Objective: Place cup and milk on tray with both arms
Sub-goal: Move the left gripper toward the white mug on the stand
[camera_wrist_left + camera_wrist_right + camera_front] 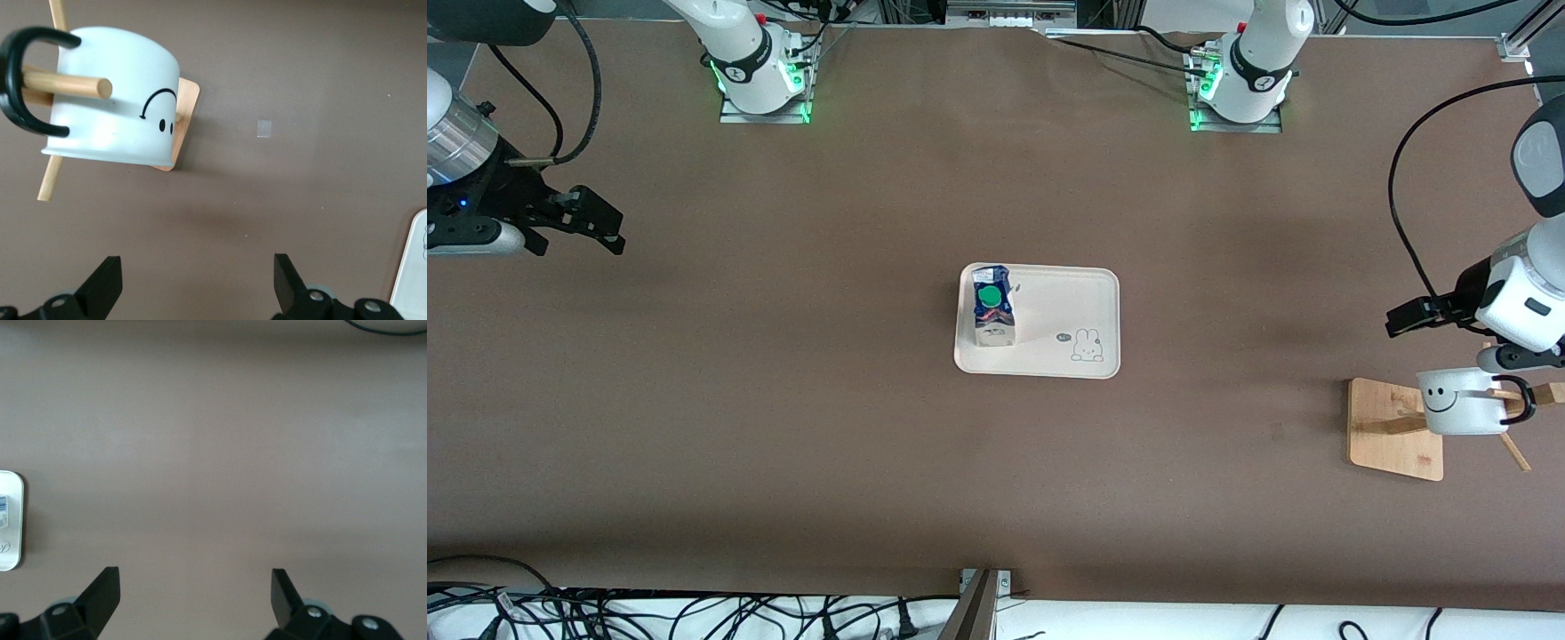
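While the milk [993, 305] stands on the tray [1067, 307], the cup [1458, 402] hangs on the rack [1392, 427]. Left gripper [1405, 318] hovers above the rack, jaws wide. Right gripper [591, 222] waits over bare surface [783, 400], jaws wide.

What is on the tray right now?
Only the milk stands on the tray, at the edge toward the right arm's end. The cup hangs on the wooden rack. What lies under the carton is covered.

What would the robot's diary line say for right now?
milk: on tray | cup: hanging on wooden rack | left gripper: open, above table near cup | right gripper: open, waiting
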You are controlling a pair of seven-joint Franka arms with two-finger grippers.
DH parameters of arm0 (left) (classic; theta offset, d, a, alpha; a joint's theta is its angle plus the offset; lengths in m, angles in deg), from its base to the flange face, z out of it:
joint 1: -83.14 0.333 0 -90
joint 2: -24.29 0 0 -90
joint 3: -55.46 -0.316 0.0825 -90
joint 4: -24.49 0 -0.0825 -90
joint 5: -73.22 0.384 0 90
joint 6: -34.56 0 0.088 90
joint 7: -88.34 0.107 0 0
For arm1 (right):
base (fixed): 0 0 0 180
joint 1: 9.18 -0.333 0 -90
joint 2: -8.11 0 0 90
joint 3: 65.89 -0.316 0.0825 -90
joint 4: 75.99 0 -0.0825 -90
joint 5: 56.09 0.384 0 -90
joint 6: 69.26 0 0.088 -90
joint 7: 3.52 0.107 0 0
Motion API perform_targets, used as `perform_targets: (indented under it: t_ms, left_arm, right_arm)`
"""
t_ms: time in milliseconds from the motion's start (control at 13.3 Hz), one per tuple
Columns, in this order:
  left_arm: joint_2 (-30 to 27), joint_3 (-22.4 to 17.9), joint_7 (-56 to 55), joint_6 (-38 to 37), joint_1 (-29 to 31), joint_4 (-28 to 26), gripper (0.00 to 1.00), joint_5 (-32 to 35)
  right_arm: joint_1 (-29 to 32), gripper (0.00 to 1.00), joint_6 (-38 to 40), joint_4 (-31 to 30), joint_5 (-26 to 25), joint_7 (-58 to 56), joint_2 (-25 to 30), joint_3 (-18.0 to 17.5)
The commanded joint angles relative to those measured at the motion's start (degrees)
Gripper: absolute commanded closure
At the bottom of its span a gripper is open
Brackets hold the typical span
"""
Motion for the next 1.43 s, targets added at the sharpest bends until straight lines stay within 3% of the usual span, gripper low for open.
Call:
perform_targets:
  t_ms: [0, 150, 676, 901, 1126, 1276, 1352]
  left_arm:
    - [-3.61, 0.4, -3.55, 8.93, 0.21, -8.32, 0.0, 3.33]
    - [-5.2, 0.4, -5.48, 11.77, 0.38, -11.15, 0.0, 3.43]
    - [-4.59, 0.4, -5.75, 14.85, 2.14, -11.25, 0.0, 3.43]
    - [-3.71, 0.4, -6.19, 20.47, 2.84, -11.95, 0.0, 2.73]
    - [-4.15, 0.75, -7.95, 30.91, 4.68, -17.12, 0.0, 1.77]
    - [-4.41, 0.75, -7.78, 33.75, 5.22, -19.24, 0.0, -3.84]
    - [-4.41, 0.75, -7.78, 33.75, 5.22, -19.25, 0.05, -4.47]
  right_arm:
    - [0.47, 0.0, 0.03, 1.14, -1.16, 0.18, -0.55, -0.55]
    - [0.56, 0.0, 0.03, 1.14, -1.16, 0.18, -0.55, -0.55]
    - [0.65, 0.0, -0.06, 1.22, -1.25, 0.27, -0.82, -0.55]
    - [0.74, 0.0, -0.41, 1.14, -1.25, 0.18, -0.9, -0.55]
    - [0.74, 0.0, -0.59, 1.14, -1.25, 0.27, -0.9, -0.46]
    - [0.82, 0.0, -0.59, 1.14, -1.25, 0.27, -0.9, -0.46]
    - [0.91, 0.0, -0.59, 1.14, -1.25, 0.27, -0.99, -0.46]
